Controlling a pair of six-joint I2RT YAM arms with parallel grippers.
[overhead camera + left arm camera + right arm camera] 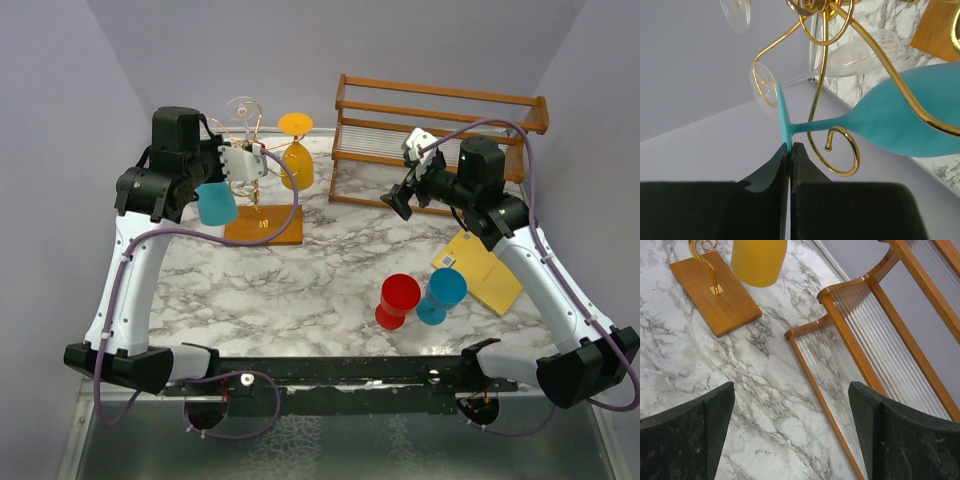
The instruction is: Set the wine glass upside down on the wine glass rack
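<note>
In left claw (789, 146), wine glass (890, 122) foot

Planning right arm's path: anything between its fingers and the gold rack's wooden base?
Nothing: right wrist view shows only bare marble table between the right fingers and the wine glass rack base.

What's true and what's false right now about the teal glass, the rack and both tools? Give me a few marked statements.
1. The left tool is shut on the foot of the teal wine glass. True.
2. The right tool holds the red glass. False: it is open and empty, and the red glass sits on the table.
3. A yellow glass hangs on the wine glass rack. True.
4. The teal wine glass stands on the table. False: it is held in the air among the rack's gold arms.
</note>
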